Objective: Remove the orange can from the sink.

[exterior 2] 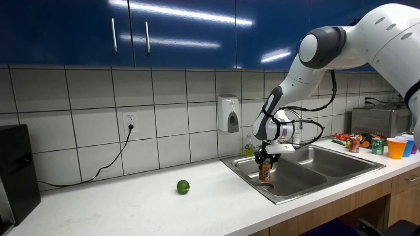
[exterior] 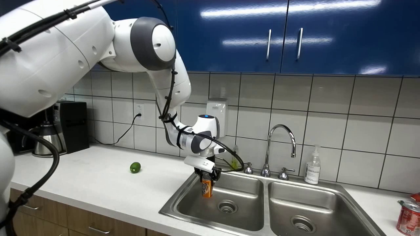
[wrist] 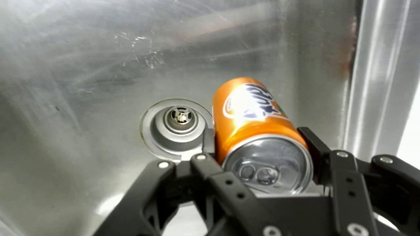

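My pincer (wrist: pixel 261 142) grips one orange can (wrist: pixel 249 114) between two fingers (wrist: pixel 315 144), in one of two bowls (exterior: pixel 242 188) of the sink (exterior: pixel 266 203), near one drain (exterior: pixel 227 206), with one tap (exterior: pixel 267 150) and two handles (exterior: pixel 283 174) beyond, then one lime (exterior: pixel 135 167) on the counter (exterior: pixel 98 177), then two more cans (exterior 2: pixel 354 145) farther off

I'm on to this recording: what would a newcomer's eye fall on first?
Probably the big white robot arm, bent down over the sink in both exterior views. Next, the bright orange can, held by the claw inside a basin. Then the glossy blue cabinets above, and the small lime-like green item on the white counter beside the sink.
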